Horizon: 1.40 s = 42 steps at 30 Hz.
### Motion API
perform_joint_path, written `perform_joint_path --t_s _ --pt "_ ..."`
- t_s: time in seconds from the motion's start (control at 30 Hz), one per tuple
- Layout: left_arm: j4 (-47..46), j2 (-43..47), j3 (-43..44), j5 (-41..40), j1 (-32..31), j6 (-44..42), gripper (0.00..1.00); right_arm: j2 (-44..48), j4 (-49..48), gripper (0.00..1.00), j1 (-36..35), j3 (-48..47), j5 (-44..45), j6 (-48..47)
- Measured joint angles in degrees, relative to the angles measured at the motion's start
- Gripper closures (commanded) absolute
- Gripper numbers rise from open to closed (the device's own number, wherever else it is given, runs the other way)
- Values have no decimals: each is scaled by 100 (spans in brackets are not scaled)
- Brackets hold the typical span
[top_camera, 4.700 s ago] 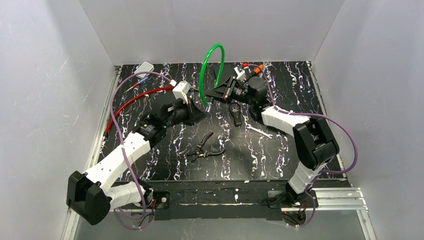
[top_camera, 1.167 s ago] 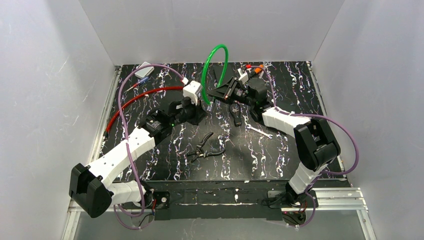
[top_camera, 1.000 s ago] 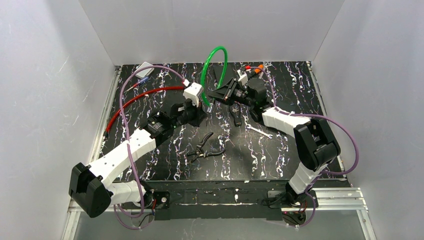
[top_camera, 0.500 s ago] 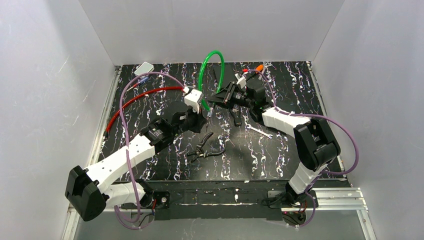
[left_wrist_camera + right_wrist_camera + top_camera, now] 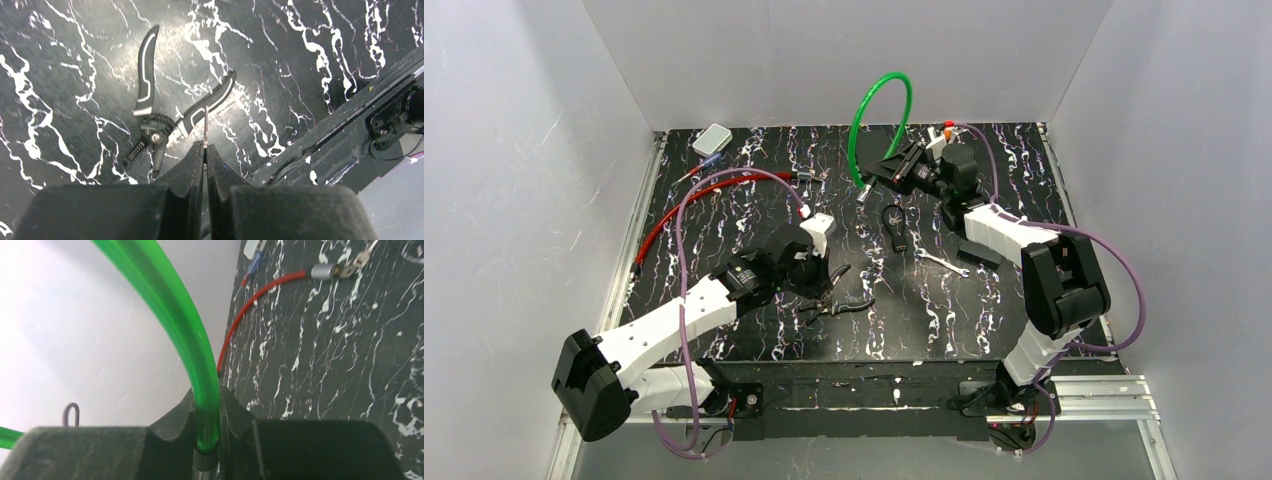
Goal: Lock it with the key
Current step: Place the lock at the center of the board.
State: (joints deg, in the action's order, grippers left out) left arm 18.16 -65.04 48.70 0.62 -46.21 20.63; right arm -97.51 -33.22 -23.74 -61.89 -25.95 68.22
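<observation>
My right gripper is at the back of the table, shut on the green cable lock, whose loop stands up in the air. In the right wrist view the green cable runs between my fingers, shut on it at the gripper, down to its black collar. My left gripper hovers over the pliers near the table's middle. In the left wrist view it is shut on a thin metal key, seen edge-on, sticking out past the fingertips.
A red cable lock with a metal cylinder and a key in it lies at the back left. A black key fob, a wrench and a black block lie right of centre. A white box sits at the far left corner.
My left arm has pulled back from the green lock toward the near edge, over the pliers. My right gripper has carried the green loop to the right and farther back.
</observation>
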Motion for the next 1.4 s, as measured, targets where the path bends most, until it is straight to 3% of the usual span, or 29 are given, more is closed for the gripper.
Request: perform_joint_path --t_s 0.43,0.87,1.13,1.4 --pt "153 -174 301 361 128 217 100 2 -121 99 233 -28 93 -28" --pt "-592 -2647 2038 1599 1205 347 100 368 -27 99 995 -6 -162 -197" --pt "-939 -2840 2075 1935 2110 593 100 529 2037 99 922 -357 57 -1945" --pt "-1051 -1829 1662 1954 3492 826 100 330 3265 99 59 -422 685 -2709"
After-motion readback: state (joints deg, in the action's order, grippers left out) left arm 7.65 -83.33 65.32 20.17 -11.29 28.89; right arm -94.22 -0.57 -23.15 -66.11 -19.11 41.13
